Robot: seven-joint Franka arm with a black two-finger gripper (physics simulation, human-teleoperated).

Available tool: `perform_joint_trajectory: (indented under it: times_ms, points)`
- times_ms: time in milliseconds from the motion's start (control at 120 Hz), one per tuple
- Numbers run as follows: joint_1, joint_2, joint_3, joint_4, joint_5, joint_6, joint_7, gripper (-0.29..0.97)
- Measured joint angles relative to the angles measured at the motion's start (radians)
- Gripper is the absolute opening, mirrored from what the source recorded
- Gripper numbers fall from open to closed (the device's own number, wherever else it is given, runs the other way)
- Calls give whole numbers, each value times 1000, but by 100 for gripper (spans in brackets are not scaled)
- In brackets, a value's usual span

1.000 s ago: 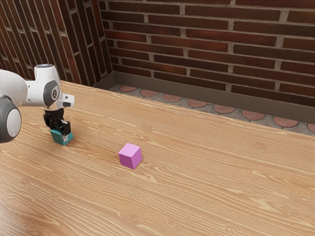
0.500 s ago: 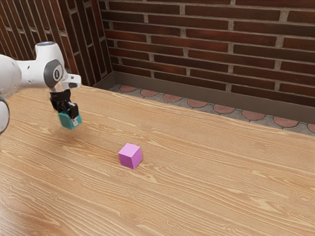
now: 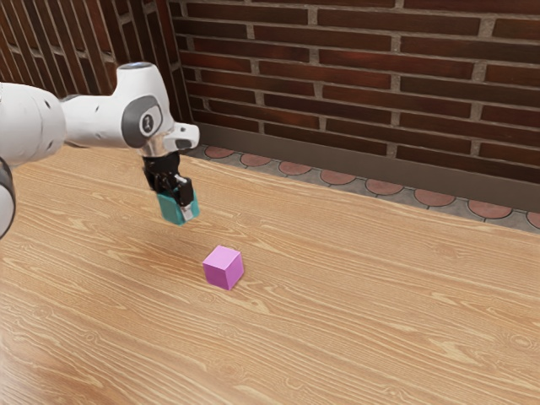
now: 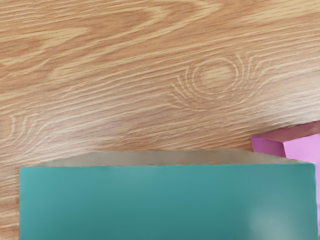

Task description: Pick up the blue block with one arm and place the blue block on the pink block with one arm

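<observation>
In the black gripper (image 3: 175,201): the teal block (image 3: 180,210), pinched from two sides, hanging in the air above the wooden table (image 3: 380,295). Below the gripper and off toward the exterior view's right: the pink block (image 3: 224,267), flat on the wood, not yet under the held block. Likely next: across that way, then straight down.
</observation>
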Motion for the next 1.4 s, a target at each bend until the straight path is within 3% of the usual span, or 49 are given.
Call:
perform_joint_trajectory:
  times_ms: [367, 475, 575, 1025, 1400]
  points:
    - [-122, -99, 19, -138, 1, -1, -79, 37]
    - [-206, -111, 102, -164, -2, 0, -97, 38]
    - [-239, -100, 123, -166, -7, 2, -110, 38]
    - [-271, 9, 112, -91, -27, 8, -149, 38]
    - [-277, 22, 122, -35, -34, 5, -157, 60]
